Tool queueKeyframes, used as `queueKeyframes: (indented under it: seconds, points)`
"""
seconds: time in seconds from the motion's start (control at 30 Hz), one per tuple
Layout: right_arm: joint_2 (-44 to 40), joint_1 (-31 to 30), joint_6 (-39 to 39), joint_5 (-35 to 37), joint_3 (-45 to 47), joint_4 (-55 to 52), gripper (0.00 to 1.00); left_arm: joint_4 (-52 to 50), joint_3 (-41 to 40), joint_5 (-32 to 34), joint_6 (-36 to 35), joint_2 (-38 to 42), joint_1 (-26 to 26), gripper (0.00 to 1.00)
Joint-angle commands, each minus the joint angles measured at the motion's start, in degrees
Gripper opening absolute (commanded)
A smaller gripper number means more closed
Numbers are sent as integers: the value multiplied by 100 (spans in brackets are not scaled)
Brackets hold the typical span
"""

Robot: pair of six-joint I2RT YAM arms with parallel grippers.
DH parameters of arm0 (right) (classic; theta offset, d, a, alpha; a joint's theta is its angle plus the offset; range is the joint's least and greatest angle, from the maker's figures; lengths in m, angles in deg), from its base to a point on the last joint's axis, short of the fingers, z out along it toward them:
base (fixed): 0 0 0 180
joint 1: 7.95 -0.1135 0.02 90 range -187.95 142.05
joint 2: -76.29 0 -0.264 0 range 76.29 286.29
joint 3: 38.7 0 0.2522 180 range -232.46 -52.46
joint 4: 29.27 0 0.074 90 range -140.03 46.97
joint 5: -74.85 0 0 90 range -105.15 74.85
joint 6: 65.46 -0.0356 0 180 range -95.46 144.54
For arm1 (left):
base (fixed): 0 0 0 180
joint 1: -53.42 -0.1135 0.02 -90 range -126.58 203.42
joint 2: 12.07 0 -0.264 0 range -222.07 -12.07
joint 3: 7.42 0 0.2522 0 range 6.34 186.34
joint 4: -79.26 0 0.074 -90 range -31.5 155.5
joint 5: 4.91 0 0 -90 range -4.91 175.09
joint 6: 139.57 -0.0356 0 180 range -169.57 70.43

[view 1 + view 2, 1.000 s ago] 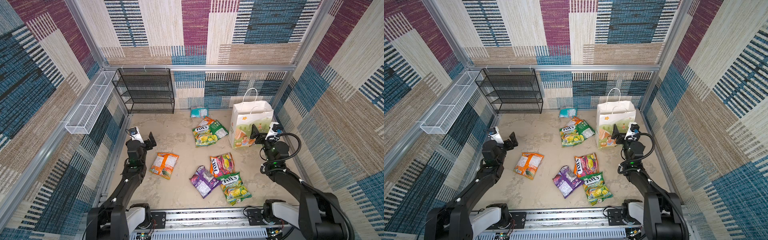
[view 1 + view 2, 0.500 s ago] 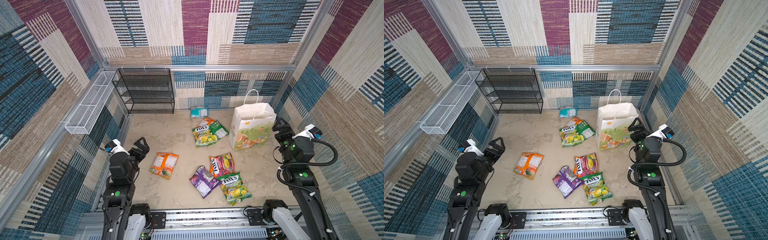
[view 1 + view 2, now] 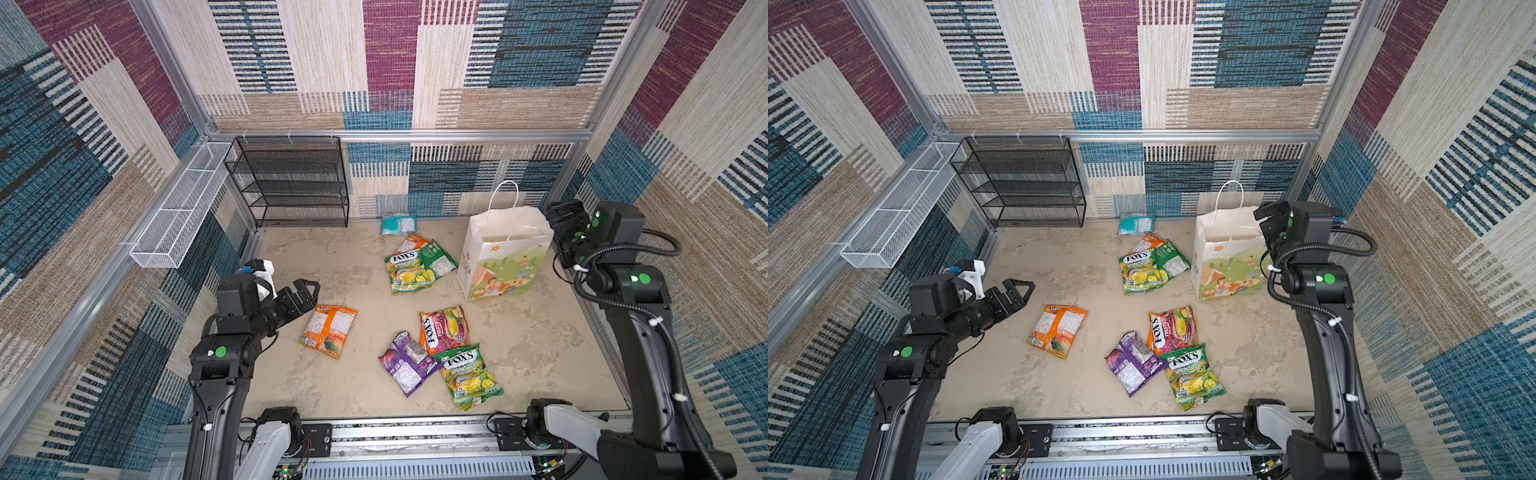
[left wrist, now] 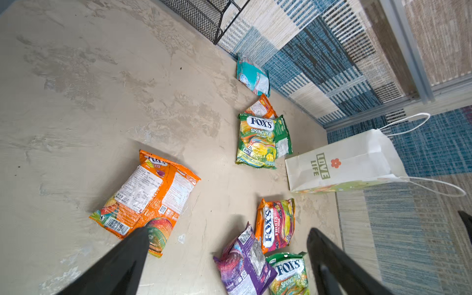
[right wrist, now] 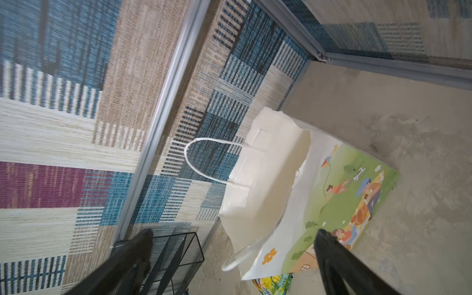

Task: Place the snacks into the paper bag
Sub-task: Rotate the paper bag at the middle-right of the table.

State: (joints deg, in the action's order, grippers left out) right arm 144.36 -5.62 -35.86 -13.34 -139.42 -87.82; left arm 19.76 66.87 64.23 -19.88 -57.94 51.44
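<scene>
One orange snack [image 4: 145,194] near the spread left fingers [image 4: 120,265], apart

The snacks [image 3: 328,330] ahead of the left gripper [image 3: 314,297] are gleaming as glossy, crinkled plastic. The bag [image 3: 505,257] is showing matt, creased paper with cord handles. The counter [image 3: 345,257] is looking rough, mottled and matt. The rack [image 3: 291,183] is showing black metal mesh; the walls [image 3: 390,62] are looking woven, like cloth.
</scene>
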Motion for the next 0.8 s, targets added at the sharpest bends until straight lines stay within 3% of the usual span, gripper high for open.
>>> queueKeyframes:
  seconds: [0.0,0.23,0.6,0.77]
  points:
    - [252,7,-322,-294,-182,-787,98,-136,-28,-183,-418,31,-4,99]
    - [778,46,-503,-165,-676,-937,91,-185,-235,-8,-728,198,-1,100]
    - [1078,170,-596,-346,75,-511,76,135,-734,108,-667,463,-4,99]
    - [1107,198,-653,-383,452,-255,63,166,-841,194,-640,513,-4,100]
